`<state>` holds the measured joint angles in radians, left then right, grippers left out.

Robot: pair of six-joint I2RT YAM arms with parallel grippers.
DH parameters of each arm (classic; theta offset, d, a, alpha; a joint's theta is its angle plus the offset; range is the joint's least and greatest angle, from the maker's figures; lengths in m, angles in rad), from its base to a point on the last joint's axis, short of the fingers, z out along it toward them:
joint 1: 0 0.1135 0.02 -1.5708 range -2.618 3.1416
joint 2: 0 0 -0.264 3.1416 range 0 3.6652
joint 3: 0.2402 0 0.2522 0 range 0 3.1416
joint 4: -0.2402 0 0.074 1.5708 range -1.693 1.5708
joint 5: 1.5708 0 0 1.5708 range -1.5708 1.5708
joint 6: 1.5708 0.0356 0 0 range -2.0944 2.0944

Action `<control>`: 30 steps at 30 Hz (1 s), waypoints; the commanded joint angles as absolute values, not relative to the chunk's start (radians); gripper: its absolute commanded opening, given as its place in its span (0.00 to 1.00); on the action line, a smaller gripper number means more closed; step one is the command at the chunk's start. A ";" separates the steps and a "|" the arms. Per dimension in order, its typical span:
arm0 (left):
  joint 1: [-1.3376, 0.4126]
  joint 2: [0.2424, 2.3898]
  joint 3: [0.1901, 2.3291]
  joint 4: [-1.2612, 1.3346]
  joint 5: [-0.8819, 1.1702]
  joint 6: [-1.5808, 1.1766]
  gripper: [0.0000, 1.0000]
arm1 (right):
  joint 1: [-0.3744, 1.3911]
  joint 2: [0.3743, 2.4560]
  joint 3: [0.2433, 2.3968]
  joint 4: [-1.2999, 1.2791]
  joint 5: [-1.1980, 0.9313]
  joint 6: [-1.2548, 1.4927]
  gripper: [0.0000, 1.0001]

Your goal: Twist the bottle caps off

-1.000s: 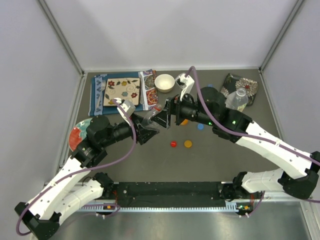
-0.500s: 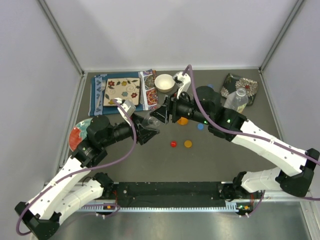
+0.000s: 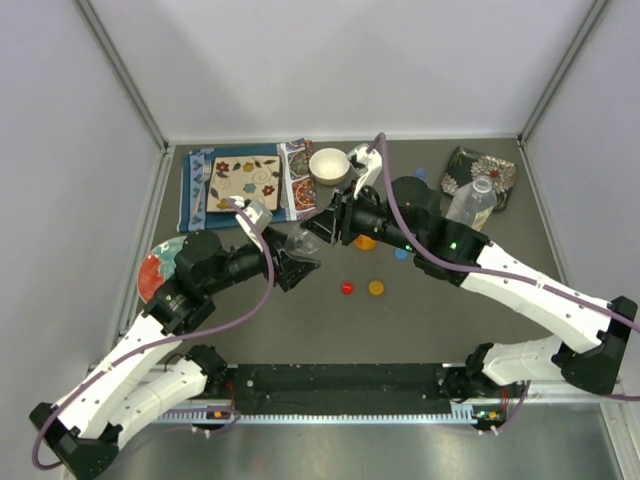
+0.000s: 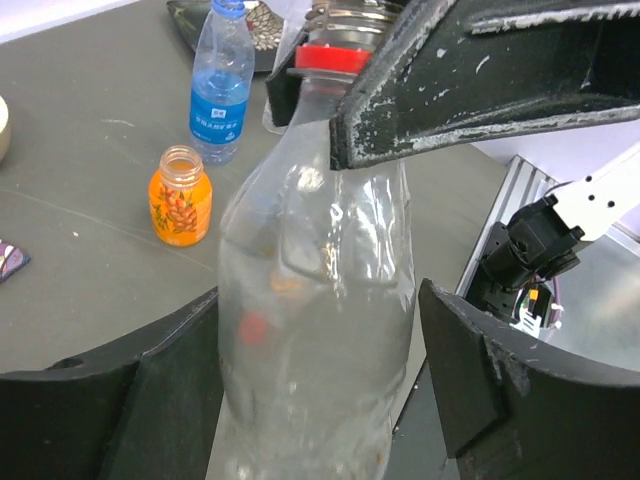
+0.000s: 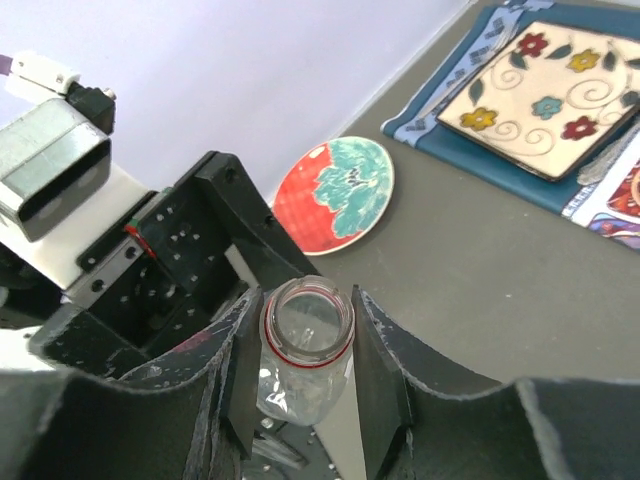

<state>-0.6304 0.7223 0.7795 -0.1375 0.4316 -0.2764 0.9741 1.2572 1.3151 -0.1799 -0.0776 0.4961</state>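
Top external, near to far: took in a metal rail [image 3: 330,418] along the near edge, then a matte dark-grey table [image 3: 300,330], flat, closed in by pale smooth walls. Found a red cap [image 3: 346,288] and an orange cap [image 3: 376,288] lying loose near the middle as small discs, a blue cap [image 3: 401,253] just beyond, and a round red-and-teal plate [image 3: 155,270] at far left.

Found the wide clear bottle [image 4: 320,250] tilted between the arms, being let go round its thin, dented body by the left gripper [image 4: 315,330] and pinched at the neck by the right gripper [image 5: 307,310], black fingers hard against a red ring at the open mouth.

Showed the short orange bottle [image 4: 181,195] uncapped and upright, and the blue-tinted bottle [image 4: 220,85] farther right with a cap on.

Farthest back, showed a glossy white bowl [image 3: 329,165] and a floral tile [image 3: 243,180] on blue cloth [image 3: 195,190].
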 commanded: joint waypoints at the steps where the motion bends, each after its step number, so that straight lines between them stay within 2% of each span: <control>1: -0.635 0.687 0.798 -0.140 0.333 -0.279 0.82 | 0.973 1.203 1.296 -0.163 0.030 0.422 0.22; 4: -0.635 0.654 0.833 -0.228 0.171 -0.294 0.98 | 0.973 1.193 1.278 -0.178 0.145 0.385 0.21; 9: -0.635 0.546 0.876 -0.383 -0.102 -0.276 0.98 | 0.976 1.224 1.233 -0.170 0.303 0.309 0.20; 11: -0.635 0.516 0.874 -0.408 -0.167 -0.275 0.98 | 0.986 1.258 1.213 -0.120 0.417 0.270 0.16; 12: -0.635 0.494 0.873 -0.429 -0.219 -0.273 0.98 | 0.998 1.270 1.186 -0.091 0.455 0.221 0.11; 16: -0.634 0.457 0.854 -0.454 -0.236 -0.270 0.98 | 1.046 1.374 1.144 0.098 0.682 0.017 0.00; 19: -0.634 0.443 0.836 -0.463 -0.207 -0.282 0.98 | 1.058 1.482 1.154 0.202 0.755 -0.101 0.00; 30: -0.634 0.420 0.799 -0.466 -0.169 -0.295 0.98 | 1.058 1.704 1.169 0.317 0.746 -0.065 0.00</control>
